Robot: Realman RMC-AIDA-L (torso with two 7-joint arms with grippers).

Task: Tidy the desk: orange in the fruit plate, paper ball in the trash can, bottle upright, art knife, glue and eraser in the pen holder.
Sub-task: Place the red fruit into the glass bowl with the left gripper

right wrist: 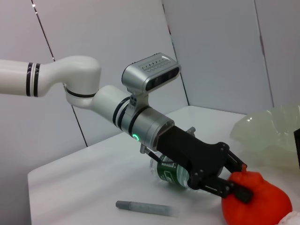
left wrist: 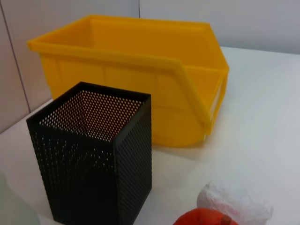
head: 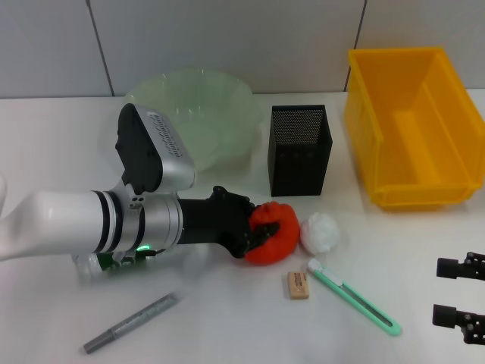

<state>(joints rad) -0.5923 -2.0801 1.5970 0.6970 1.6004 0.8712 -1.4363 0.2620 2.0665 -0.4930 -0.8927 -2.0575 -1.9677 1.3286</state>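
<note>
Left end effector (head: 258,231) low over surface (head: 227,318), arm reaching across, fingers closed around orange (head: 274,233). Orange red-orange, sitting on surface just beside white paper ball (head: 320,232). Right end effector (head: 460,296) parked at right edge, fingers apart, empty. Green fruit plate (head: 198,102), black mesh pen holder (head: 299,150), yellow bin (head: 413,125) all empty

The head view looks forward and down over the whole tabletop (head: 227,318). The left wrist view sits low and close, facing the pen holder (left wrist: 93,154) and the trash can (left wrist: 140,79). The right wrist view looks across from farther off at the left arm (right wrist: 140,119). All three views share the orange (head: 274,233).
</note>
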